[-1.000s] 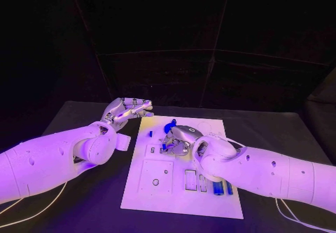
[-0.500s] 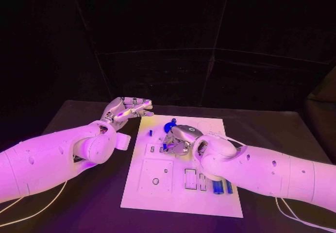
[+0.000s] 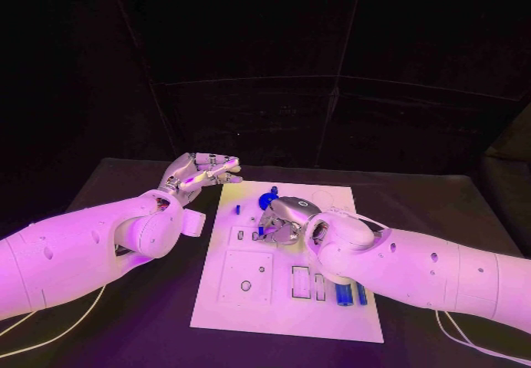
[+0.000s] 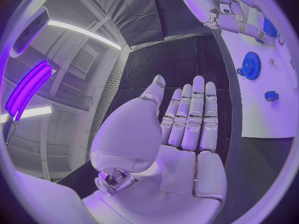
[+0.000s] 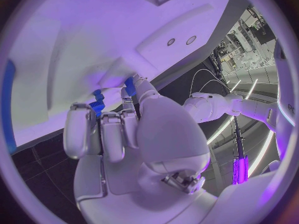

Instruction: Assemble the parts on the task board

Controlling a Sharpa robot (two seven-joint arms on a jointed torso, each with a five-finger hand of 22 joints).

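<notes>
Going left to right: the left hand is hovering off the far left corner of the task board, fingers straight and apart, nothing in it. The right hand is curled down over the middle of the board pinching a small blue part at its fingertips, well above the board surface. I'd say it's going to seat that piece, so keep it square to its slot and press gently; the blue gear sits just beyond, easy to bump.
</notes>
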